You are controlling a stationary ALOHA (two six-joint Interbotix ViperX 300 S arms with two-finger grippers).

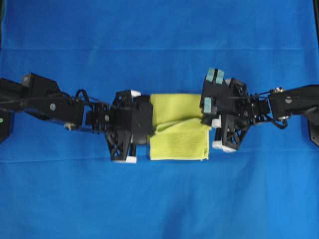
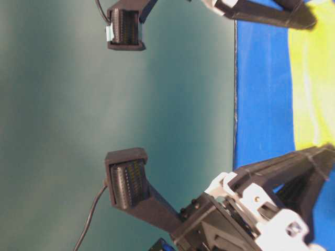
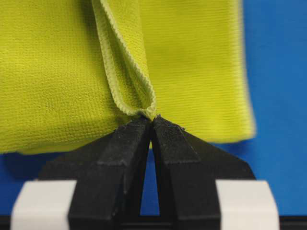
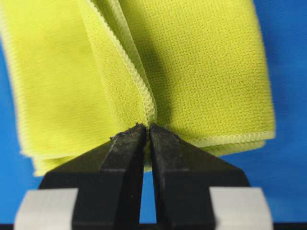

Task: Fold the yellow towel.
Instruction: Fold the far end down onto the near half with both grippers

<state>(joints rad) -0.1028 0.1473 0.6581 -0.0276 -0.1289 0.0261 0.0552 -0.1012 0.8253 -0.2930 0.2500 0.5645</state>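
Note:
The yellow towel lies folded on the blue cloth at the middle of the overhead view, with an upper layer raised between the two arms. My left gripper is at the towel's left edge. In the left wrist view my left gripper is shut on a pinched fold of the yellow towel with its pale hem. My right gripper is at the towel's right edge. In the right wrist view my right gripper is shut on a hemmed fold of the yellow towel.
A large blue cloth covers the whole table under the towel. In the table-level view the two arms' wrist cameras stand before a teal backdrop, with the blue cloth and a strip of towel at the right.

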